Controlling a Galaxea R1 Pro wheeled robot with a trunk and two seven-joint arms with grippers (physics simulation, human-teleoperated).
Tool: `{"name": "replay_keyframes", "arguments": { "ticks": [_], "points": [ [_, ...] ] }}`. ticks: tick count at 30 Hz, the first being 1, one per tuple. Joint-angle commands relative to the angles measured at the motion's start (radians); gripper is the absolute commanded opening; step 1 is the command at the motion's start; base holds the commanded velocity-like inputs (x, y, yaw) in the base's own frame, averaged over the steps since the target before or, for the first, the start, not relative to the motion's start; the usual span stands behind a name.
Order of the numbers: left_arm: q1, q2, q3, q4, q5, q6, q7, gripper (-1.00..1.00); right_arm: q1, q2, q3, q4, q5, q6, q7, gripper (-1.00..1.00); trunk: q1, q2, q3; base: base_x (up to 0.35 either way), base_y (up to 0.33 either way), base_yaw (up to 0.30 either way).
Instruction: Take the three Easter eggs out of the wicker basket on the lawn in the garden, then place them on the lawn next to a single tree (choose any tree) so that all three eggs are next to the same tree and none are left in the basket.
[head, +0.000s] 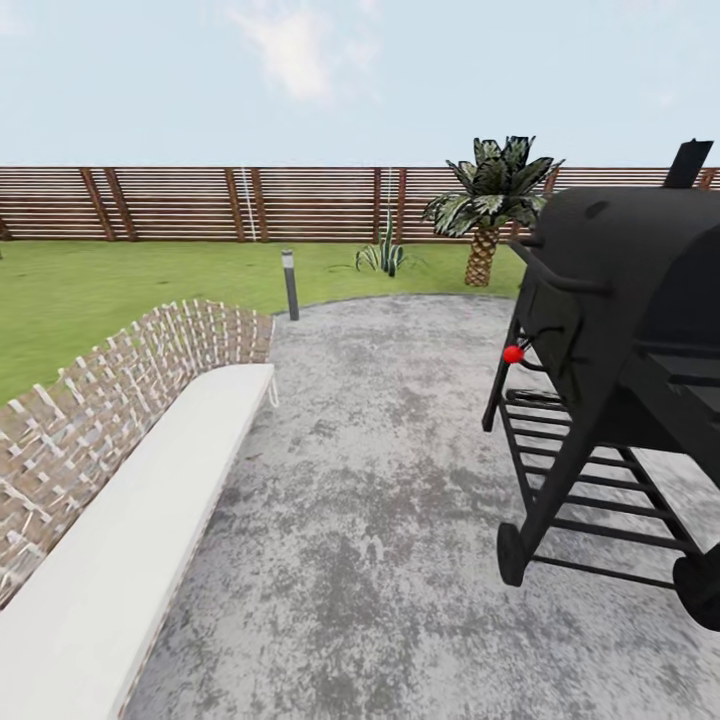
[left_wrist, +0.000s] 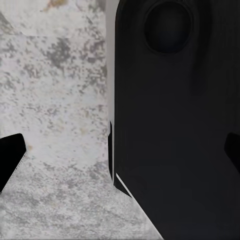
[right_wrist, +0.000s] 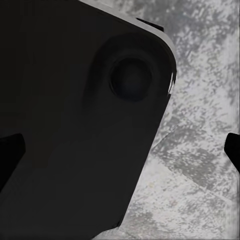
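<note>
I'm parked on the patio (head: 380, 480), left tool (left_wrist: 120, 155) and right tool (right_wrist: 120, 150) hanging over the paving, each spread wide and empty beside the robot's black body. The bench (head: 130, 520) runs close on my left, the grill (head: 620, 380) close on my right; turning carelessly here could clip either one. Farther off lie the lawn (head: 120, 280), a lamp post (head: 290, 285), a palm (head: 490, 205) and the fence (head: 200, 205). Basket and eggs aren't before me, so I can't tell where they are or how they lie.
</note>
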Motion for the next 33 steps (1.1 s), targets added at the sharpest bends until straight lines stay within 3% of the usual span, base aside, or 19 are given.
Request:
{"name": "replay_keyframes", "arguments": {
  "ticks": [1,33],
  "points": [
    [0.001,0.0,0.001,-0.002,0.001,-0.001,0.0,1.0,0.0,-0.001,-0.001,0.0,0.009,-0.002,0.0,1.0,0.001,0.0,-0.001,0.329,0.0,0.0],
    [0.001,0.0,0.0,-0.002,0.001,-0.001,0.0,1.0,0.0,-0.003,-0.005,-0.001,0.005,-0.001,0.0,1.0,0.001,0.0,-0.001,0.329,0.0,0.014]
  ]
}}
